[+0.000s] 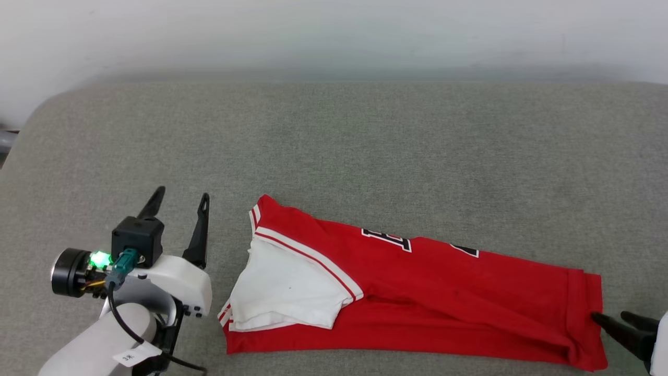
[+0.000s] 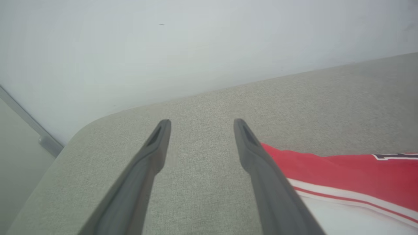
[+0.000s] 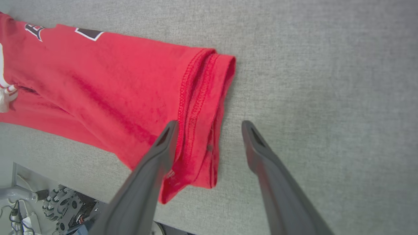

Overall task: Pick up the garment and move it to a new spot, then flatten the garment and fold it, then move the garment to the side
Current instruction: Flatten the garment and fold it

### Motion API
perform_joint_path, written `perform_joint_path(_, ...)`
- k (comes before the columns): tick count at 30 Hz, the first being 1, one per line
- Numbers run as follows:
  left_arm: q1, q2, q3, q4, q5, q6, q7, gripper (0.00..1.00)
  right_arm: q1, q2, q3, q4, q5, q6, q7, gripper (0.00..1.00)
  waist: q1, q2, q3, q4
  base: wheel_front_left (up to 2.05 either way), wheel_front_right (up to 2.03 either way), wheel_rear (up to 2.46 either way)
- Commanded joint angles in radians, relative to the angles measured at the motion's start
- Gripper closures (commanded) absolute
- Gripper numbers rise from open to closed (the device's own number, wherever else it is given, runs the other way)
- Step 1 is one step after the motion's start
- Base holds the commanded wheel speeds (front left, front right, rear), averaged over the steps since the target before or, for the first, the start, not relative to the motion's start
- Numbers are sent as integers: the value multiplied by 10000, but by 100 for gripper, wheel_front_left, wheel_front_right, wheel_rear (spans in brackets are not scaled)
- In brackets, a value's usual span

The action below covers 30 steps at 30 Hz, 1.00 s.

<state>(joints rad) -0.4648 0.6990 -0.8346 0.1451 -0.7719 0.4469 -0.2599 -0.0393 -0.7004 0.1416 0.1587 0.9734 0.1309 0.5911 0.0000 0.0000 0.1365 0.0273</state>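
I see the red short-sleeved soft-fabric T-shirt (image 1: 417,297) lying folded into a long band on the grey woven fabric surface (image 1: 365,141). It sits towards the near edge and runs from left of centre out to the far right. One white sleeve (image 1: 282,292) with red-and-white striped trim lies on top at the shirt's left end. Black-and-white lettering (image 1: 386,240) peeks over the far fold. The stitched hem (image 1: 584,313) forms the right end, slightly rumpled at its near corner. My left gripper (image 1: 182,193) sits just left of the shirt's left end with its two long dark fingers spread wide and nothing between them. From the left wrist camera, the left gripper (image 2: 201,121) frames bare grey cloth, and the shirt's (image 2: 343,169) red shoulder and striped trim lie just beside the right-hand finger. My right gripper (image 1: 609,315) is at the shirt's right end, beside the hem. From the right wrist camera, the right gripper (image 3: 209,123) is also spread wide. One finger crosses over the doubled hem of the shirt (image 3: 114,81) and the other stands over bare surface. It clamps nothing, and I cannot tell whether that finger touches the fabric. A pale wall (image 1: 313,31) rises behind the far edge.
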Motion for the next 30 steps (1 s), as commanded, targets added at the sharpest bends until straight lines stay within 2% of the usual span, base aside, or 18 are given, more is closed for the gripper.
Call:
perform_joint_path(1,86,-116,169,-96,200,80,-60,0,-108,104,43,80,73,-5,37,0,0,0,73,63,0,0,0)
perform_joint_path(7,705,-666,1250,-433,1315,297,-69,0,-438,427,343,702,149,-5,-18,0,0,0,287,243,0,0,0)
perform_joint_path(14,1602,-1518,2467,-768,2506,292,-71,0,-809,825,919,1130,382,-5,-232,0,0,0,432,296,0,0,0)
perform_joint_path(21,2392,-2336,3761,-972,3590,-95,-71,0,-1075,1129,1658,1292,533,-5,-627,0,0,0,456,267,0,0,0)
perform_joint_path(27,3011,-3111,4637,-1181,4391,-794,-70,0,-1241,1163,2325,1724,402,-5,-1273,0,0,0,432,284,0,0,0)
perform_joint_path(29,3222,-3350,4876,-1170,4611,-1040,-64,0,-1364,1109,2468,1862,333,-5,-1578,89,0,0,422,281,0,0,0)
perform_joint_path(30,3308,-3462,5014,-1193,4716,-1151,-62,0,-1405,1056,2555,1929,315,-5,-1701,100,0,0,407,279,0,0,0)
